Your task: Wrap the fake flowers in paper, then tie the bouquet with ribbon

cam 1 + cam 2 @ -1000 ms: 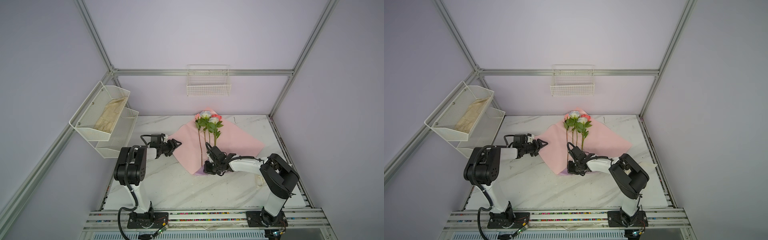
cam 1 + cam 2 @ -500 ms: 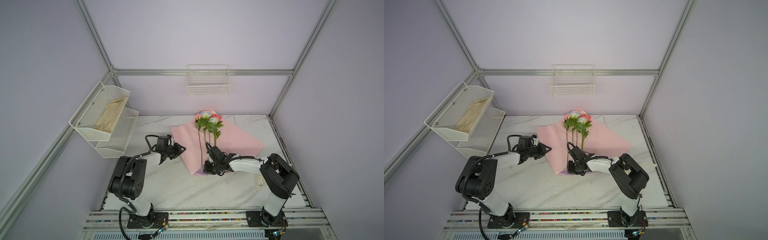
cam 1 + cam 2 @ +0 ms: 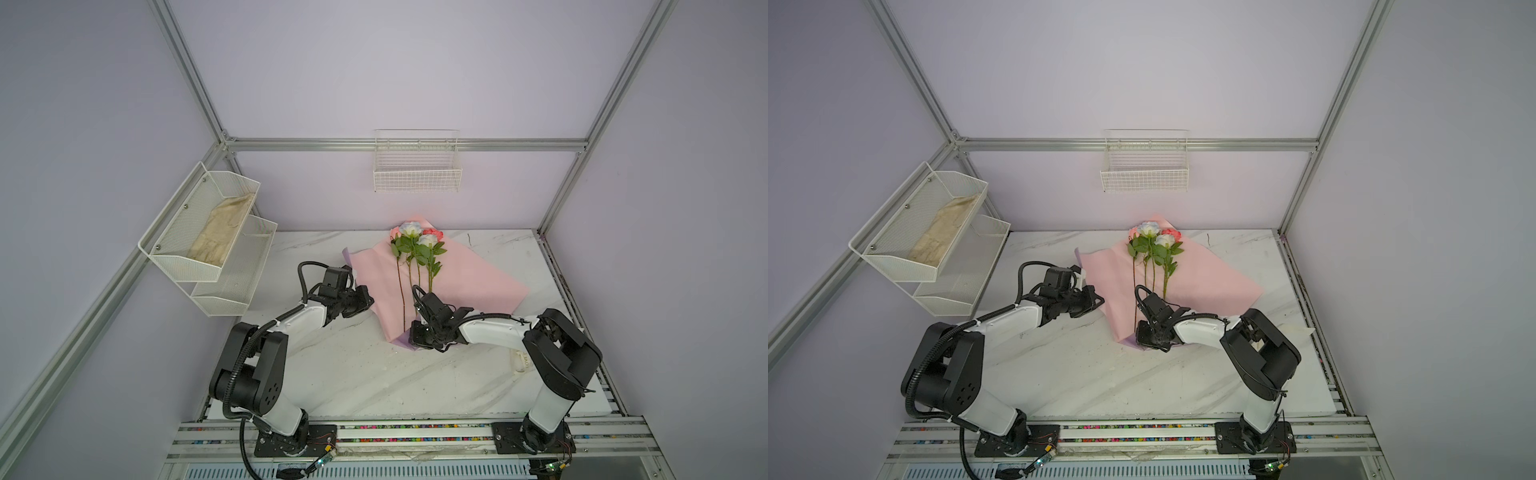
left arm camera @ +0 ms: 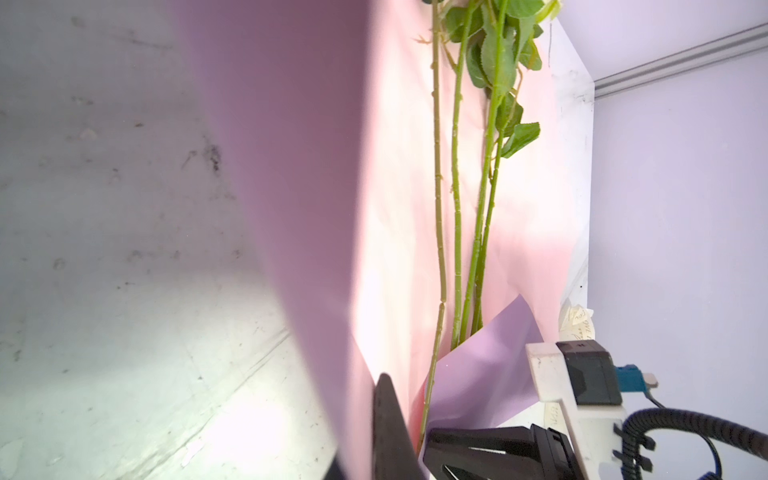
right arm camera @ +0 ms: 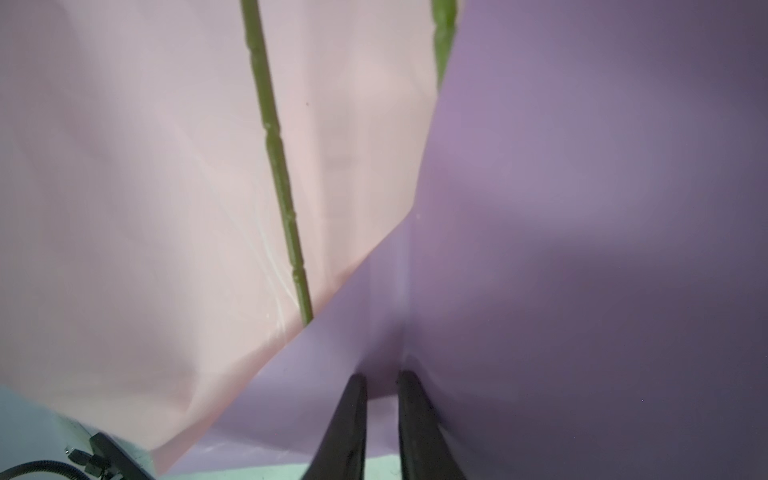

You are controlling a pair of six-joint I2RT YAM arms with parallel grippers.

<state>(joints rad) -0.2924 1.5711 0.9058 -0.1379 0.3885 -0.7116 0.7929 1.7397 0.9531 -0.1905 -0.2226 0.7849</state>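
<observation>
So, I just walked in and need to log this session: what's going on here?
Two robot arms are wrapping a bouquet. Fake roses lie on the open wrap paper, pink side up. The left tool is shut on the paper's left edge, holding it up off the table. The right tool pinches the folded lilac corner at the stem ends. Nothing is tied yet.
</observation>
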